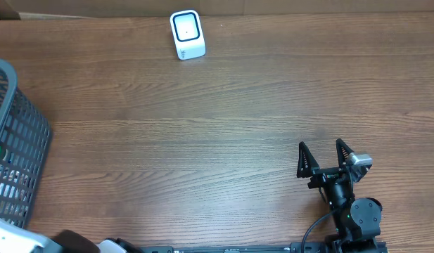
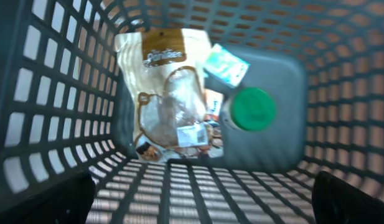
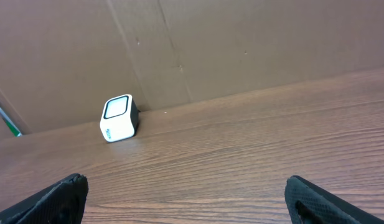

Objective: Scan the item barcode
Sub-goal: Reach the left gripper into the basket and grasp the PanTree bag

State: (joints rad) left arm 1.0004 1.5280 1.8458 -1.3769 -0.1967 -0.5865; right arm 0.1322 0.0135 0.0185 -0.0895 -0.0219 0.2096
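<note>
Your left gripper (image 2: 201, 208) is hanging wide open above the basket (image 2: 48, 93). You are needing a straight descent, jaws centred across the pouch (image 2: 170, 93) lying on its floor beside the bottle (image 2: 254, 109). The pouch is showing brown print and a white label (image 2: 192, 134) upward. Your right gripper (image 1: 320, 149) is idling wide open, with the scanner (image 1: 187, 34) standing far off.

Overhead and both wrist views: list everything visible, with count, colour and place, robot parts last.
table: one, brown wood, under everything
scanner: one, white, far table edge
basket: one, grey, table's left edge
snack bag: one, clear and brown, in basket
container: one, green cap, in basket
packet: one, teal-white, in basket
left fingers: two, black, open over basket
right fingers: two, black, open, table's near right
</note>
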